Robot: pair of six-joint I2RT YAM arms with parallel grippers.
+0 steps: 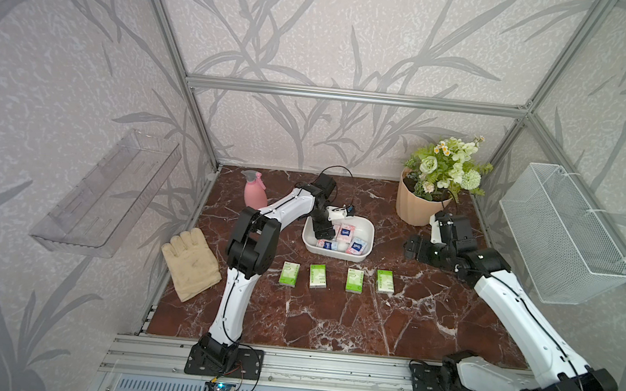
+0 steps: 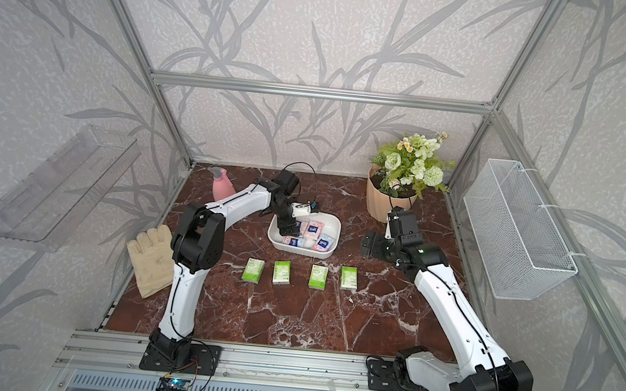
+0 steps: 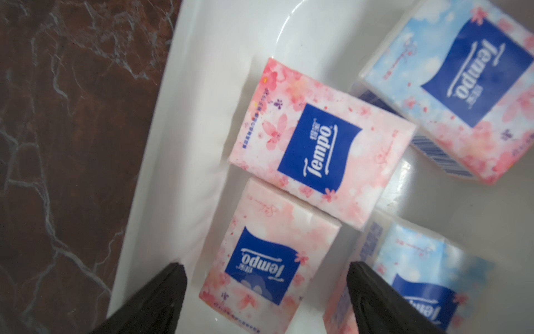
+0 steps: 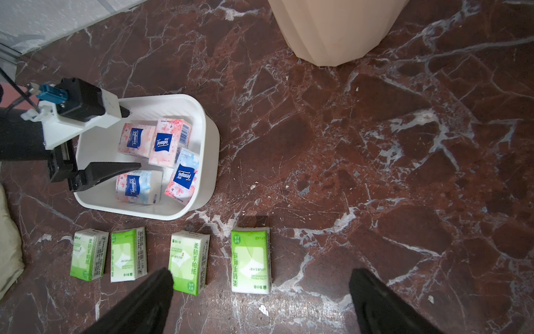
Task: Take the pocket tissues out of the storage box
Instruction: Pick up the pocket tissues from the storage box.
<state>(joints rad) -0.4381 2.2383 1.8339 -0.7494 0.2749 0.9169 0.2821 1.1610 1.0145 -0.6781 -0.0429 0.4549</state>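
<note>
We see the left gripper (image 3: 267, 267) spread inside the storage box (image 4: 210, 144), astride a pink packet (image 3: 289, 219) by its left wall, among four pocket tissues (image 4: 163, 143). The right gripper (image 4: 261, 273) is spread over open table (image 4: 375, 173). Our arm (image 1: 287, 205) covers the box's far-left corner from above.

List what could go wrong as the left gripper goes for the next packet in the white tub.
The open left gripper straddles a pink packet, but one finger sits close to a pale blue packet; closing may pinch both.
A second pink packet touches it; lifting may drag that along.
The other finger is near the storage box wall; it might shove the box.
</note>
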